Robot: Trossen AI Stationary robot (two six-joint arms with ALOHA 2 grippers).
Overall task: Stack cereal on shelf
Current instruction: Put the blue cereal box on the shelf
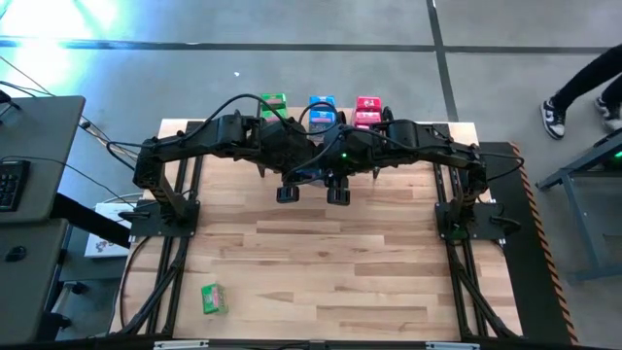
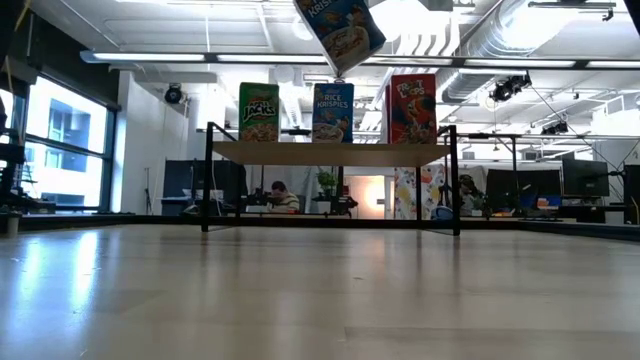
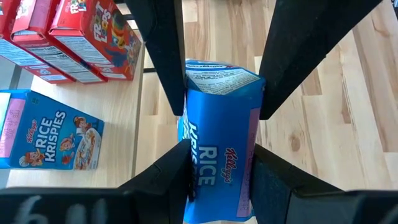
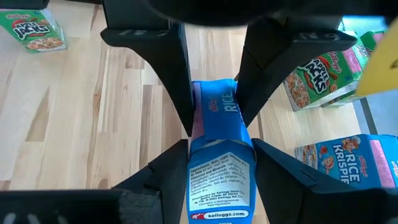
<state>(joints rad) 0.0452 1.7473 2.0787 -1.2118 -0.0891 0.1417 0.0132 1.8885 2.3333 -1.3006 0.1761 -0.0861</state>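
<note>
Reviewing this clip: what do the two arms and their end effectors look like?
Both arms are matte black with boxy segments; loose black cables loop over them. A small green light glows beside the right end effector. The left end effector has the same flat, dark, wedge-shaped fingers.

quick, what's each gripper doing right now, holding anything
Left gripper: shut on the blue Rice Krispies box, held up in the air.
Right gripper: shut on the same box from the other end.
</note>
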